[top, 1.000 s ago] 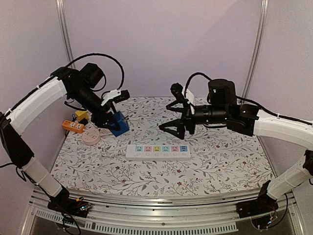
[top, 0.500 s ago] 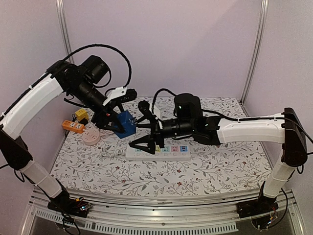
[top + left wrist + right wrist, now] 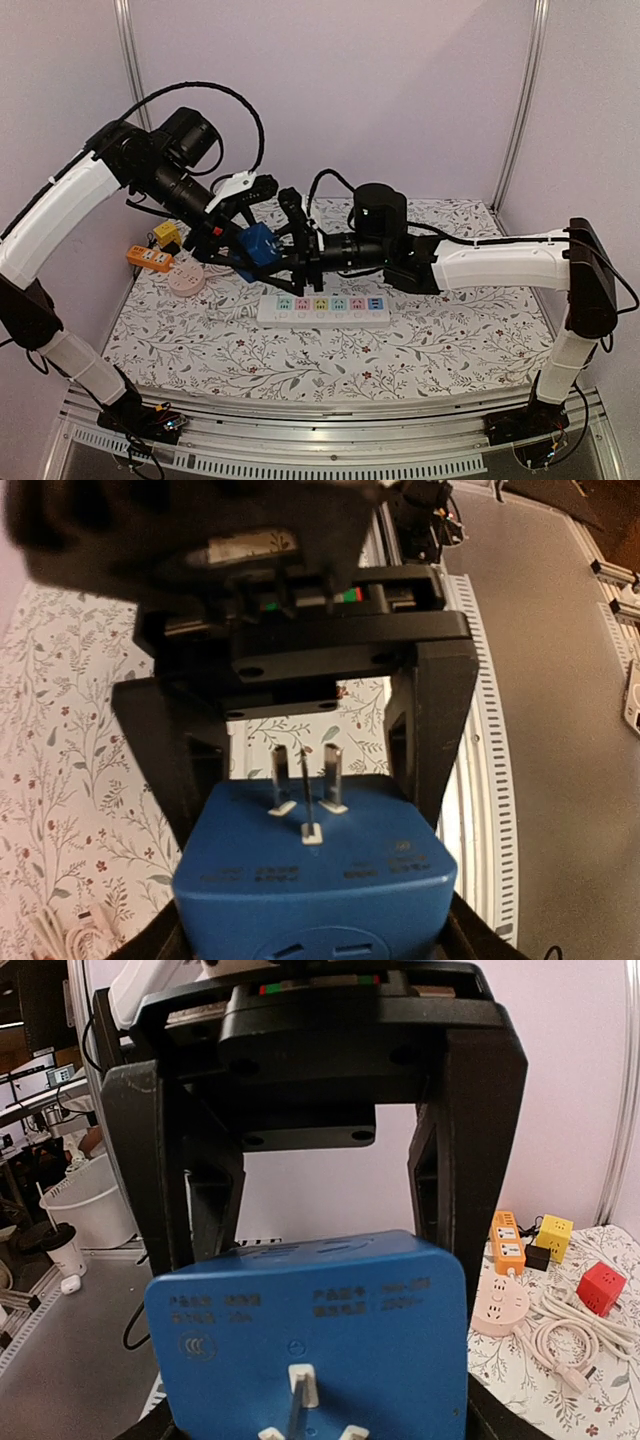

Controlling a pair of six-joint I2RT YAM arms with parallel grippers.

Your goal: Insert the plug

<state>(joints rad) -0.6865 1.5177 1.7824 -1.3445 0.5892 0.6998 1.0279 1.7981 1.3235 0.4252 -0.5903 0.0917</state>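
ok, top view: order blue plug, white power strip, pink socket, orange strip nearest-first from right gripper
1. blue plug, between fingers of the right gripper
2. white power strip, on table beneath
3. pink socket, left
4. orange strip, far left

This is a robotics lab test cell. Two white-and-black robot arms are bolted to a slotted aluminium rail along a table under a floral-print cloth. Plain lilac panels on aluminium posts box it in. Beyond lie a bare grey floor, a white plastic bucket and a paper cup.
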